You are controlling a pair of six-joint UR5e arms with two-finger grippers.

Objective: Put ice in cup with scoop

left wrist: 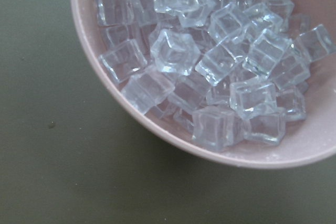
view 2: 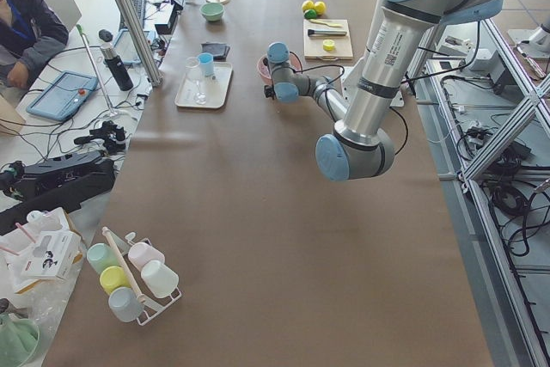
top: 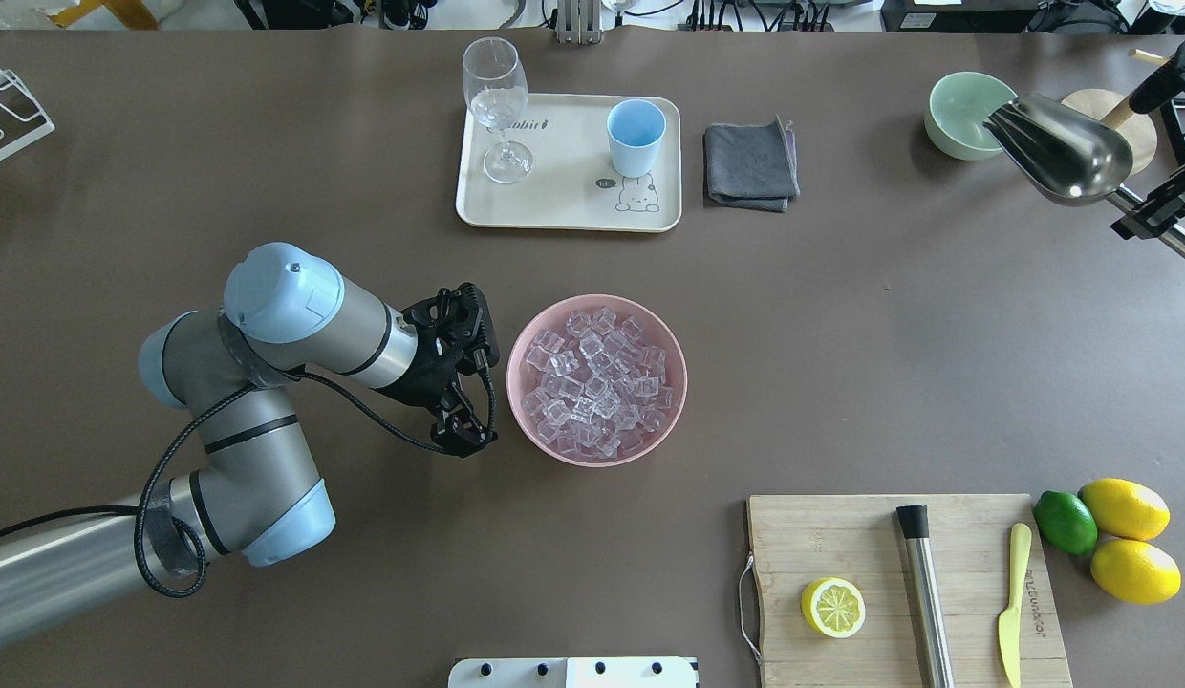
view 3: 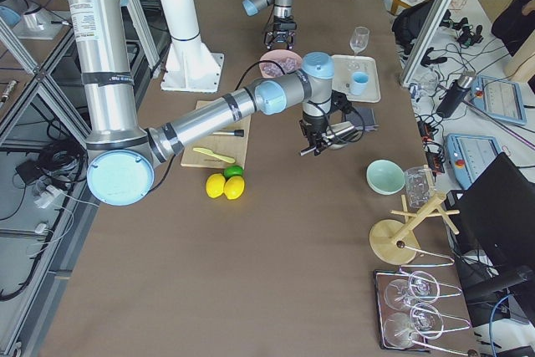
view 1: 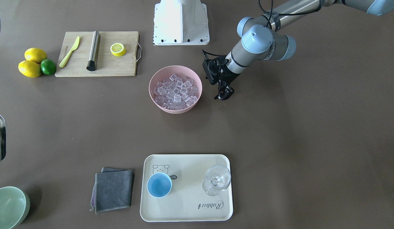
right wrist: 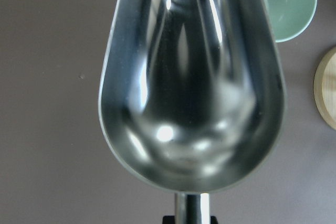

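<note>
The ice (top: 597, 382) lies heaped in a pink bowl (top: 597, 463) at mid-table, and fills the left wrist view (left wrist: 210, 51). The light-blue cup (top: 635, 134) stands upright and empty on a cream tray (top: 564, 205) on the far side. My left gripper (top: 463, 438) hangs just left of the pink bowl, fingers open and empty. My right gripper (top: 1154, 212) is shut on the handle of the steel scoop (top: 1061, 148), held empty in the air at the far right beside the pale green bowl. The scoop's trough fills the right wrist view (right wrist: 191, 77).
A stemmed glass (top: 497, 105) shares the tray with the cup. A grey cloth (top: 750, 164) lies right of the tray. A pale green bowl (top: 960, 119) sits near the scoop's tip. A cutting board (top: 841, 535) holds a lemon half, steel cylinder and yellow knife; lemons and a lime lie beside it.
</note>
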